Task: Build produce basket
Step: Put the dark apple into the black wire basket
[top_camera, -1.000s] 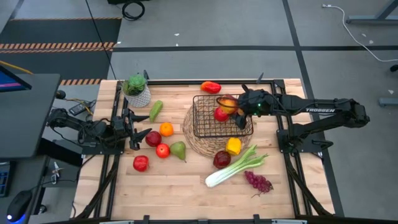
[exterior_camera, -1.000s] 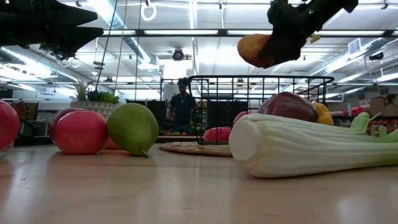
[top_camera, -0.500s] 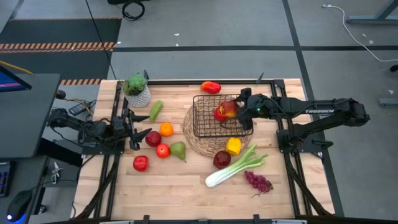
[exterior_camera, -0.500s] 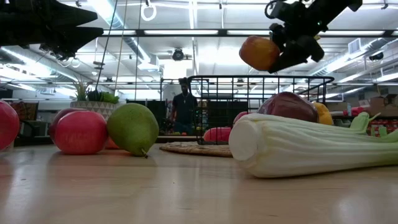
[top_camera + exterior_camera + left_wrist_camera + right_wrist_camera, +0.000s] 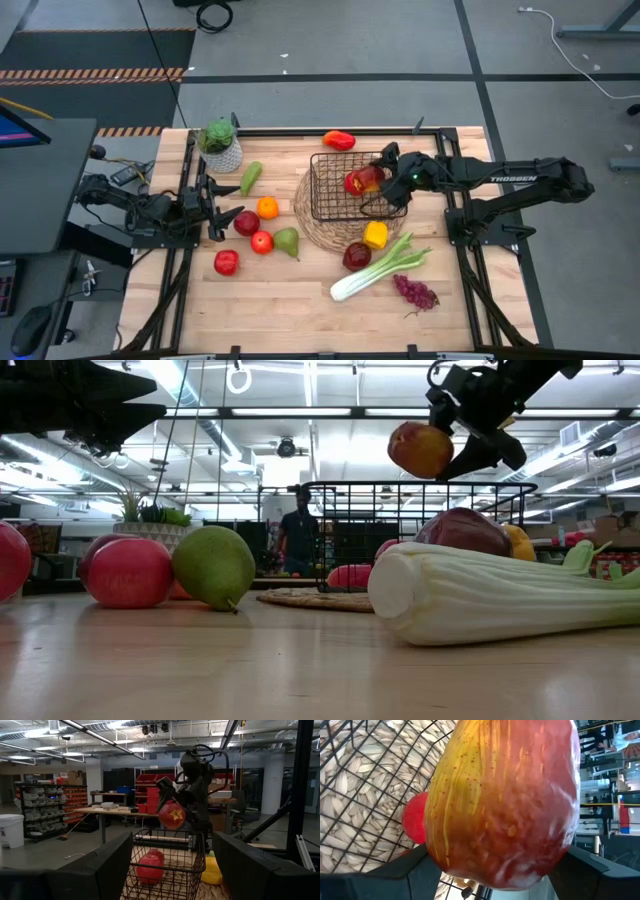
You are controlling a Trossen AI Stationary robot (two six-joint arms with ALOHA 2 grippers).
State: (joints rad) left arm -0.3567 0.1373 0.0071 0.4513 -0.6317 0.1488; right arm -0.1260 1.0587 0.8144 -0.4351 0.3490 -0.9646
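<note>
Hovering above the black wire basket [image 5: 345, 190], the right claw [image 5: 378, 178] is seen pinching a red-and-yellow apple [image 5: 364, 178] between its fingers — the fruit is held clear of the rim, over the basket's right part. Two red fruits are already lying inside the basket, which is set on a round woven mat [image 5: 325, 232] near the middle of the wooden surface [image 5: 280, 300]. The left claw [image 5: 222, 207] is kept at the left side with its fingers spread and nothing between them, close to a dark red apple [image 5: 246, 223]. An orange [image 5: 267, 208], a green pear [image 5: 288, 241] and two more red apples [image 5: 227, 262] are scattered nearby. Celery [image 5: 378, 268], a yellow pepper [image 5: 375, 235] and purple grapes [image 5: 416, 293] are found to the basket's front right — a red pepper [image 5: 339, 140] lies behind it.
</note>
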